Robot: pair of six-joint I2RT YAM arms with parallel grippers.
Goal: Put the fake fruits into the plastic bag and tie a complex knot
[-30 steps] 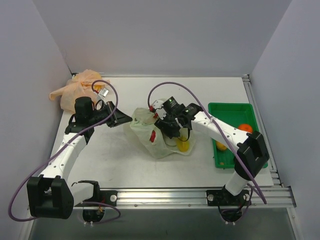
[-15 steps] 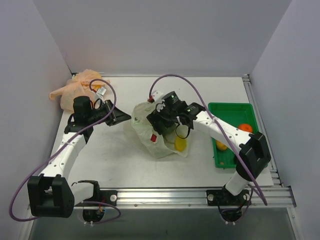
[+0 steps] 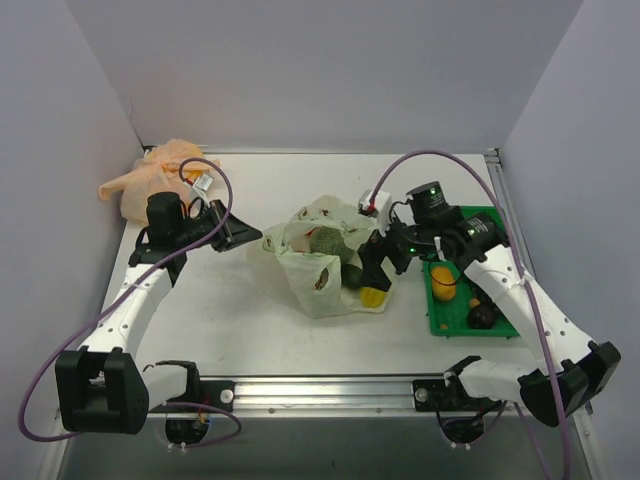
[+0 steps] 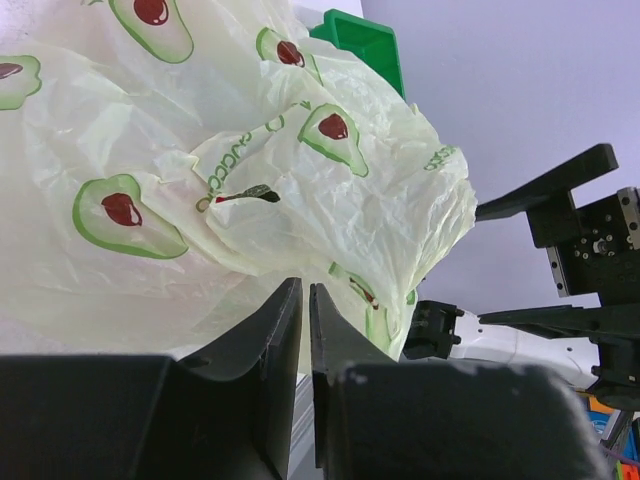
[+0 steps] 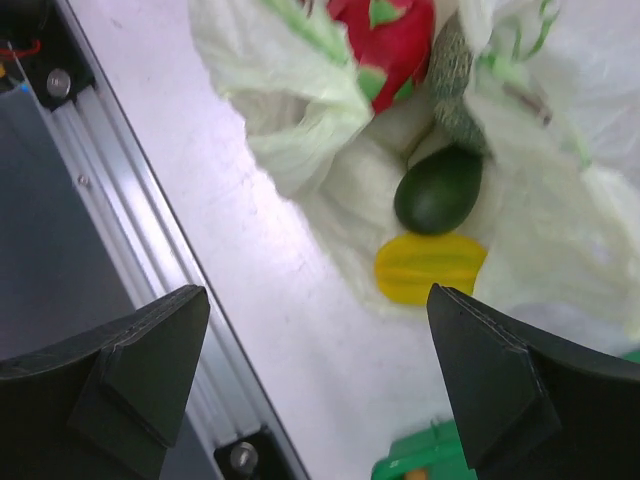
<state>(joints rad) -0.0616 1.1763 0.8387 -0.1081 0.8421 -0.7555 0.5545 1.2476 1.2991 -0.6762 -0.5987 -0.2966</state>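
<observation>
Left end effector [image 4: 303, 292] is clenched on the edge of the thin pale green avocado-print plastic bag [image 3: 312, 292], mid-bench [image 3: 220, 310]. Right end effector [image 5: 315, 300] hangs released, wide, above the bag's mouth, where dark green avocado [image 5: 438, 190], yellow starfruit [image 5: 430, 268] and pink dragon fruit [image 5: 395, 45] lie.

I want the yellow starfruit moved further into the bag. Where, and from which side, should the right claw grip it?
Likely best: take the starfruit across its short width at mid-length, from above: it lies flat, ridges lengthwise, and the avocado crowds one long side.
</observation>
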